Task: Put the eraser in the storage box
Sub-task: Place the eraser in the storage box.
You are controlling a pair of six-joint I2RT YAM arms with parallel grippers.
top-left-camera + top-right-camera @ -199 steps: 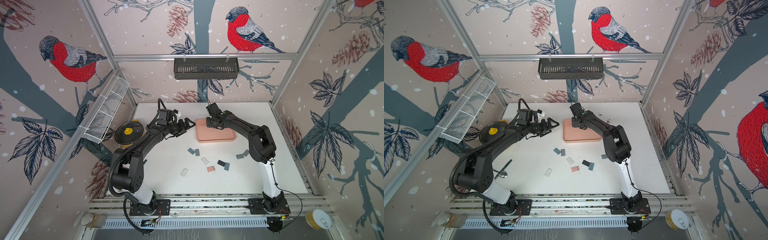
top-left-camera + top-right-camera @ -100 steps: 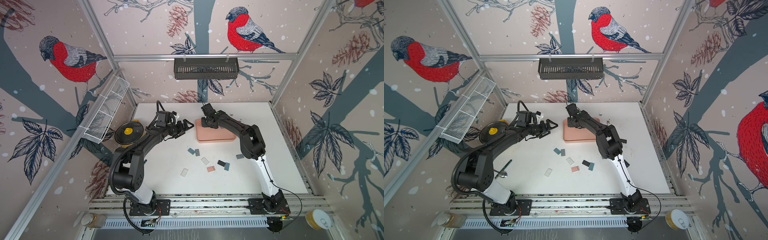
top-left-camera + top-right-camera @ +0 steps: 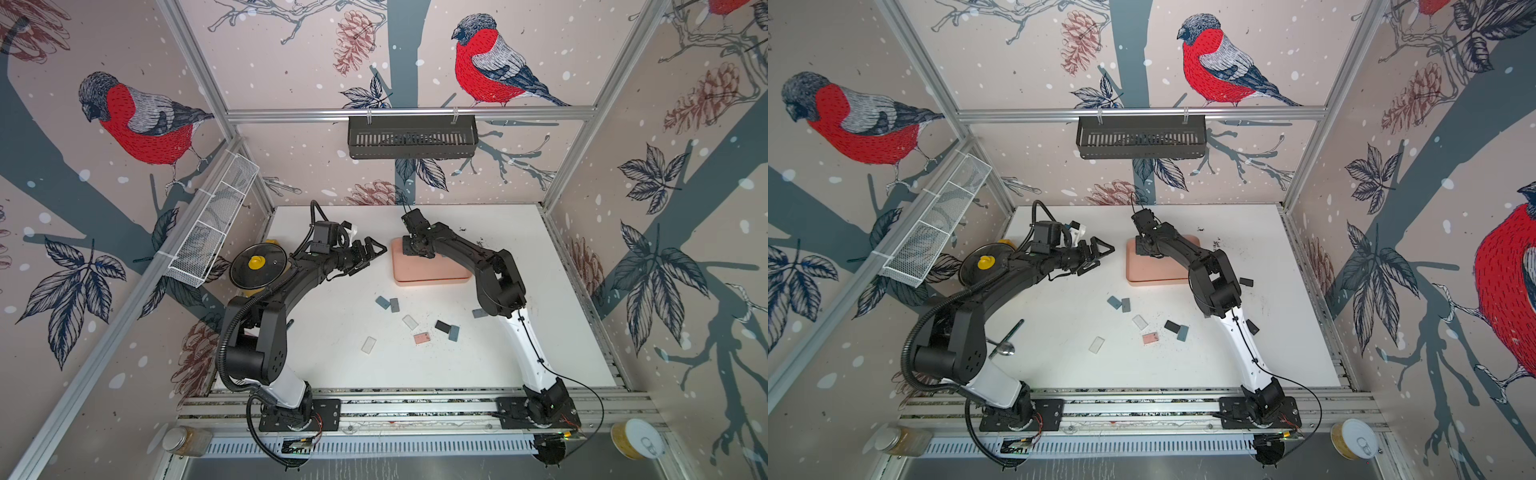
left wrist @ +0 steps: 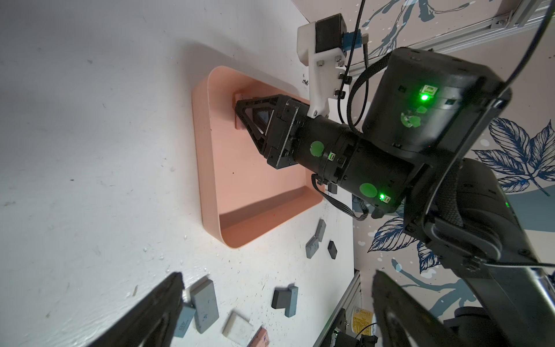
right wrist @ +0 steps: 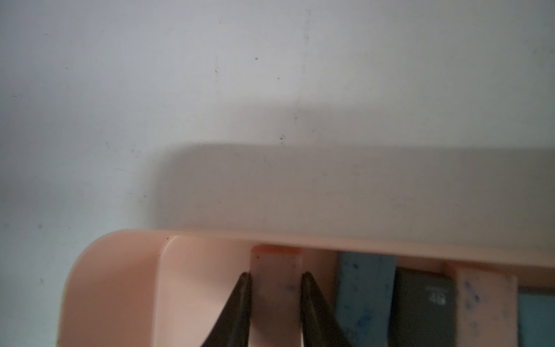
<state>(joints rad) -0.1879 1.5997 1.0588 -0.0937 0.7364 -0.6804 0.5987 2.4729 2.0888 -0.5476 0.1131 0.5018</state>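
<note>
Right claw (image 5: 274, 278) is down inside the storage box (image 3: 432, 272), jaws hugging both flanks of the pink eraser (image 5: 275, 261). Pinching or merely bracketing, I can't tell, and it stands upright against the box wall in the corner toward the far edge of the counter (image 3: 324, 365), likely so it packs in line with the blue eraser (image 5: 365, 285) and dark eraser (image 5: 423, 303) beside it. Left claw (image 3: 374, 255) hangs spread wide and empty just off the box's left side, apparently keeping clear, with loose erasers (image 3: 394, 305) lying mid-counter.

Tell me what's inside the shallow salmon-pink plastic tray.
Side by side: pink eraser between the fingertips of the right gripper, then blue eraser, black eraser, second pink eraser. From above, the right arm covers them.
</note>
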